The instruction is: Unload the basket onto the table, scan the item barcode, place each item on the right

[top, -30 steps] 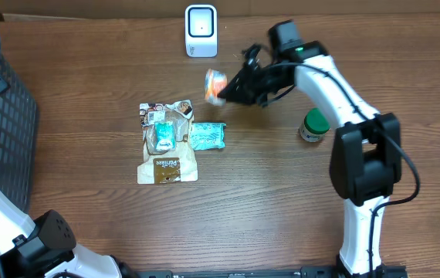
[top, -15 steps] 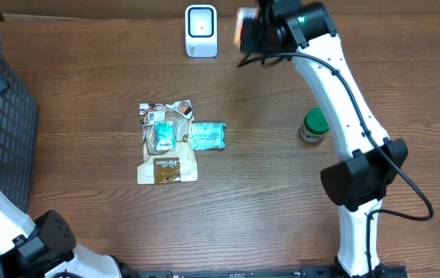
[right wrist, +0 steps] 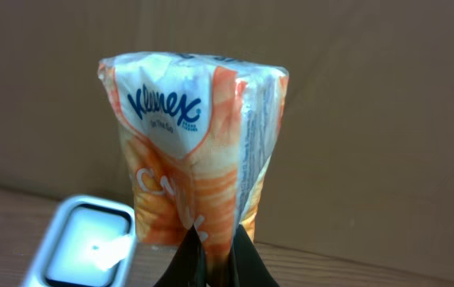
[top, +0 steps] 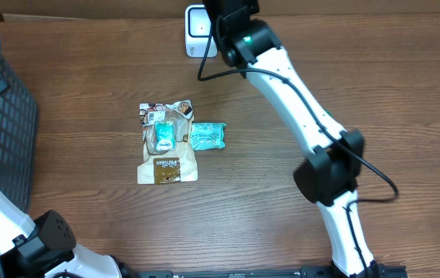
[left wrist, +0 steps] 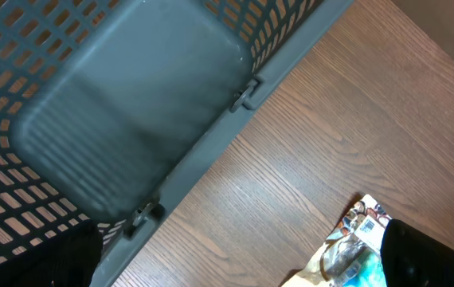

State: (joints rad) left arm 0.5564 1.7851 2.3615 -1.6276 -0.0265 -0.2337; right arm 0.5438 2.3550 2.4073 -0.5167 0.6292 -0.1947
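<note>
Table (top: 89, 201): brown wood, spread beneath both of my grippers.
Basket (left wrist: 131, 96): grey plastic mesh; it lies below my left jaws, filling the space toward their left finger.
Right arm (top: 297, 93): white, reaching across to the table's far edge.
Snack bag (top: 166, 143): brown, flat on the wood, well apart from my right jaws; one corner shows beside my left gripper's right finger.
Scanner (right wrist: 91, 247): white, its lit window up; just below and left of my right jaws.
Teal packet (top: 207, 136): touching the snack bag's side.
Tissue pack (right wrist: 191, 151): orange and white Kleenex; upright above my right jaws, over the scanner.
Right gripper (right wrist: 211, 259): closed, pinching the tissue pack's lower edge.
Left gripper (left wrist: 239, 267): jaws spread wide; nothing between them.
</note>
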